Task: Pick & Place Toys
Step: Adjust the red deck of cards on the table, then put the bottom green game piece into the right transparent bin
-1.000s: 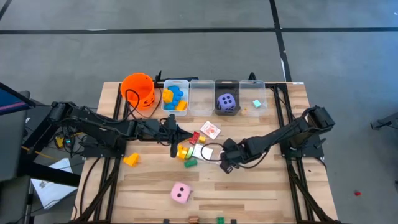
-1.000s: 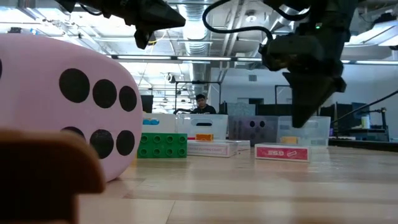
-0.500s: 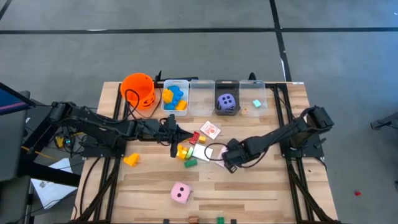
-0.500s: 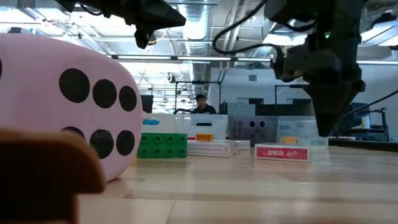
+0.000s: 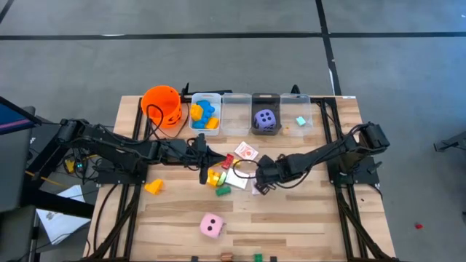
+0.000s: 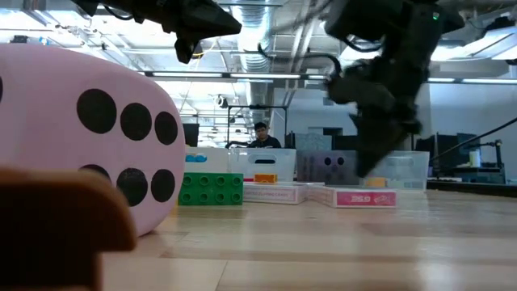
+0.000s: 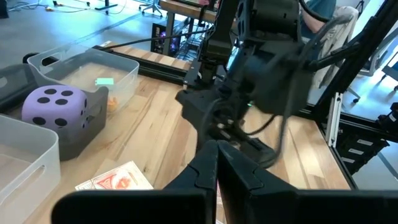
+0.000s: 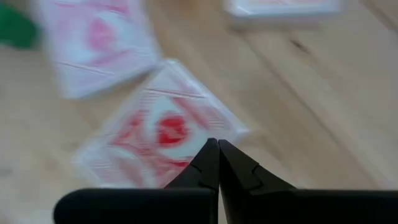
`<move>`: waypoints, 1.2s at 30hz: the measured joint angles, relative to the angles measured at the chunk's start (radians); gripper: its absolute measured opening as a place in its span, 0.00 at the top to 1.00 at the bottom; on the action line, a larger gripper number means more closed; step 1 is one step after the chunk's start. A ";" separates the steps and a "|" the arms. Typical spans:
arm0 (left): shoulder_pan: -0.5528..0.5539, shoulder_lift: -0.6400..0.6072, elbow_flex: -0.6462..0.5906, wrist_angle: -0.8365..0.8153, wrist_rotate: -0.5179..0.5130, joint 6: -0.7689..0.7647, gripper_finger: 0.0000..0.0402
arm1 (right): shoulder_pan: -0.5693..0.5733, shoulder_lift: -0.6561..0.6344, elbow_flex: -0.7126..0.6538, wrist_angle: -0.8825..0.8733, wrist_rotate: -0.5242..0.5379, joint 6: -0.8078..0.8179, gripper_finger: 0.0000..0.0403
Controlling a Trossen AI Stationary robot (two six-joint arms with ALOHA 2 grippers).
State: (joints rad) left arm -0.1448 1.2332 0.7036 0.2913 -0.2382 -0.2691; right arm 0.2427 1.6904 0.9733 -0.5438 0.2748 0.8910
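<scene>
Two dark arms reach toward the middle of the wooden table (image 5: 306, 218). The right gripper (image 5: 260, 178) hangs low over a pink-and-white card (image 8: 163, 127) lying flat on the wood, its fingers pressed together and holding nothing; in the right wrist view the closed tips sit just at that card's near corner. A second card (image 8: 96, 46) lies close beside it, and a third (image 5: 247, 151) lies nearer the bins. The left gripper (image 5: 206, 158) hovers above the cluster of small blocks, its fingers likewise pressed together and empty.

That cluster sits at the table's centre: a yellow block (image 5: 214, 177), a red block (image 5: 228, 160) and a green block (image 5: 223, 191), close together. An orange block (image 5: 153, 187) lies apart, toward the left side. The pink die (image 5: 211, 226) rests on its own near the front edge and fills the left of the low view.

Along the far edge stand an orange bucket (image 5: 162, 105) and a row of clear bins (image 5: 237, 113). The leftmost bin holds blue and yellow blocks (image 5: 204, 115), the next shows nothing inside, the third holds the purple die (image 5: 265, 120), and the last holds a small pale green piece (image 5: 300, 121).

Beyond the table, in the low view, a person (image 6: 260, 136) sits far back in the room.
</scene>
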 joint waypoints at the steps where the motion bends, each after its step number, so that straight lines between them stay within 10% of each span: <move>1: 0.000 0.000 0.000 0.000 0.000 0.000 1.00 | -0.005 -0.001 0.000 0.014 -0.011 -0.013 1.00; 11: 0.000 0.000 0.000 -0.019 0.000 0.000 1.00 | -0.011 -0.002 -0.001 -0.275 -0.040 0.135 1.00; 21: 0.000 0.000 0.000 -0.023 0.000 -0.001 1.00 | -0.002 -0.002 -0.001 -0.131 -0.068 -0.046 1.00; 36: 0.000 0.000 0.000 -0.022 0.000 0.000 1.00 | 0.374 -0.002 0.079 -0.039 -0.210 -0.098 1.00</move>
State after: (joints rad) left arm -0.1444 1.2335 0.7036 0.2691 -0.2379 -0.2691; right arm 0.6162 1.6882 1.0523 -0.5831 0.0652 0.7926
